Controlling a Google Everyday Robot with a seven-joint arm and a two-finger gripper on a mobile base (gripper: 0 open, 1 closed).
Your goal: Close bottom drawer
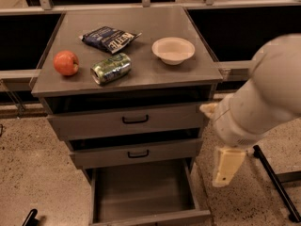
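Three drawers are seen in the grey cabinet [131,72]; the bottom drawer [141,192] is pulled well out, low by the speckled floor [37,173], with its deep tray exposed. The gripper [225,160] is held just right of the cabinet, level with the middle drawer [136,153] and above the open drawer's right side; it is fully open

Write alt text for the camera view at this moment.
The bottom drawer of a grey cabinet stands pulled open, with the gripper hanging beside it at image right, not touching it. On top lie an apple, a tipped green can, a chip bag and a bowl.
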